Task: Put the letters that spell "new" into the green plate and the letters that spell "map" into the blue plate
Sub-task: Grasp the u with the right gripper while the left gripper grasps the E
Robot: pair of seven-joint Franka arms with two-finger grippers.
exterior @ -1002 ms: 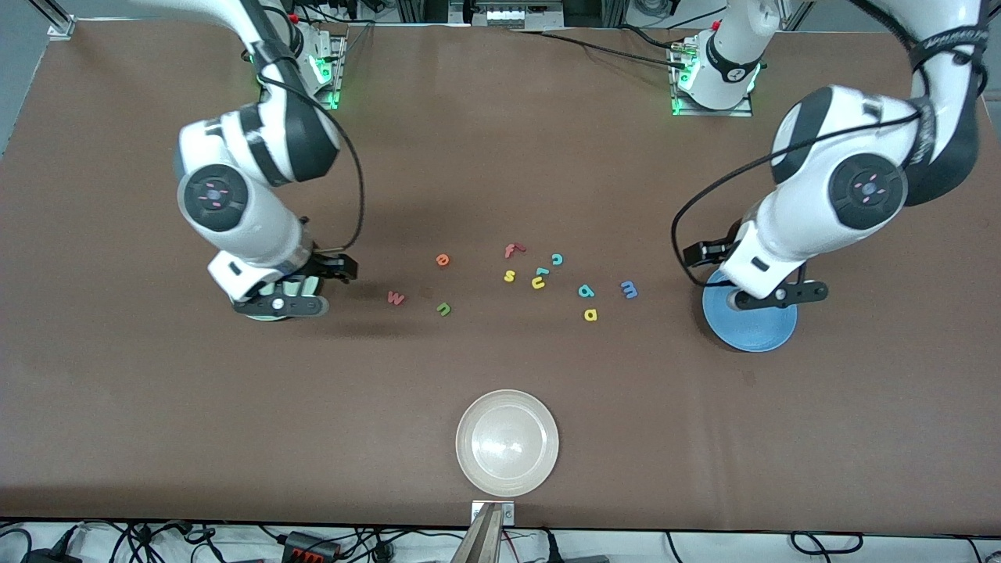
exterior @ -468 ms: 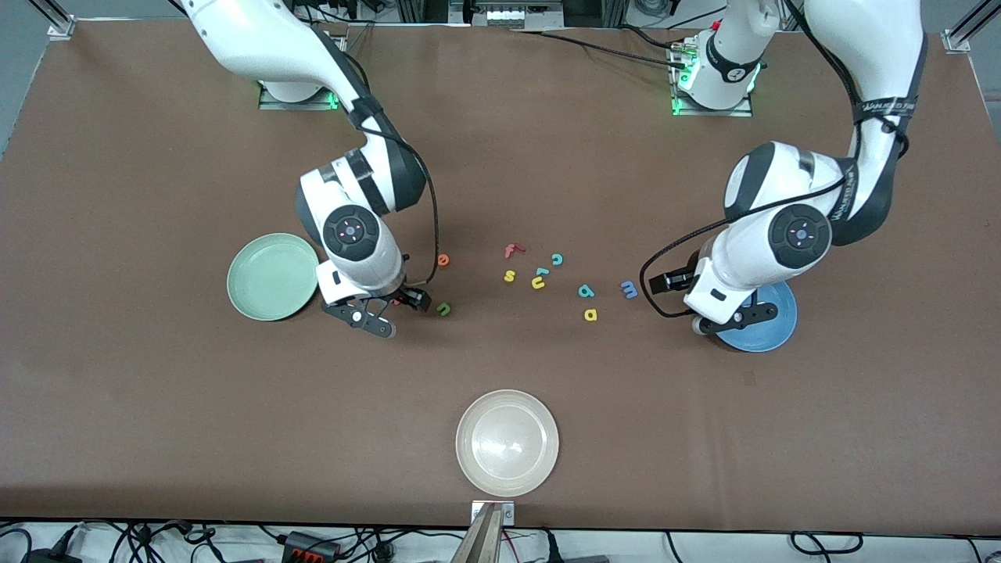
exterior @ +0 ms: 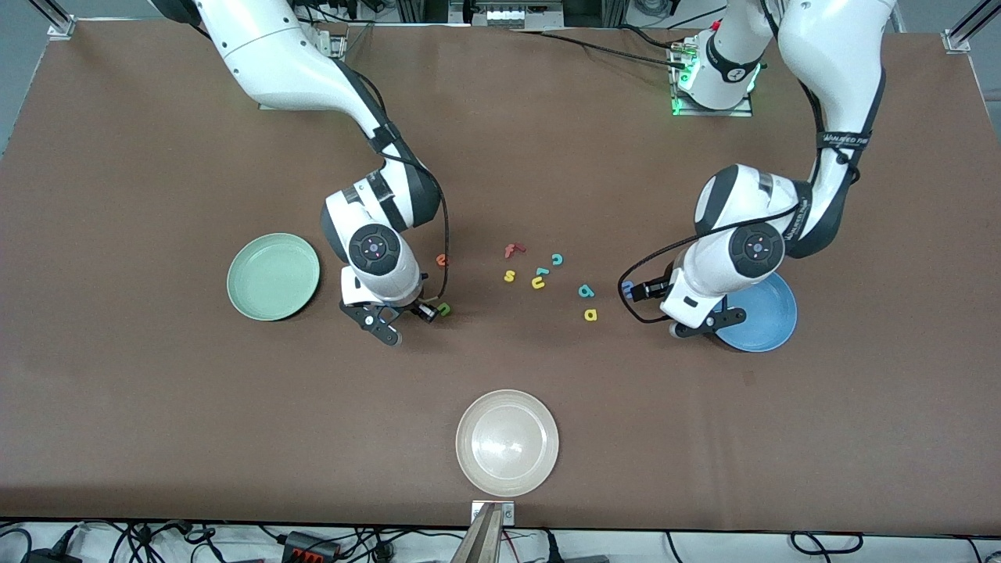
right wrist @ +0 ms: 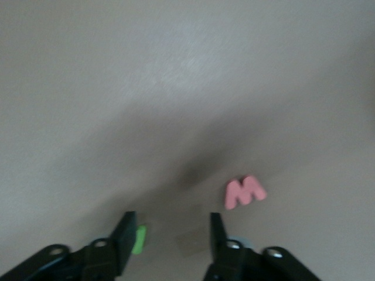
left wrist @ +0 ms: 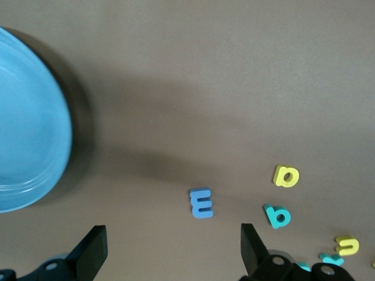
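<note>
Nearest the front camera sits the whitish plate [exterior: 507, 442], empty. It is not part of the task, so anything dropped there would be a mistake.

Farther in lies the yellow a [exterior: 590, 315], and toward the right arm's end the green n [exterior: 444, 310]. The right gripper [right wrist: 171, 234] is low over the table next to the green n. Its fingers are partly apart with nothing between them.

The pink w [right wrist: 244, 192] lies flat ahead of the gripper and off the line of the gap. A pinch from here would likely catch nothing. One finger sits just beside the n and could knock it away.

The left gripper [left wrist: 173, 249] is spread wide and empty, with the blue m [left wrist: 201, 202] ahead of its gap. The letter is thin and flat, so coming down too shallow could make it slip out, and too deep would scrape the table.

The teal p [exterior: 586, 291] is near enough to be nudged.

The green plate [exterior: 273, 276] and the blue plate [exterior: 770, 309] are both empty.

Farthest are the orange e [exterior: 442, 259] and a cluster of spare letters [exterior: 538, 282], where a look-alike yellow or teal one could be picked by mistake.
</note>
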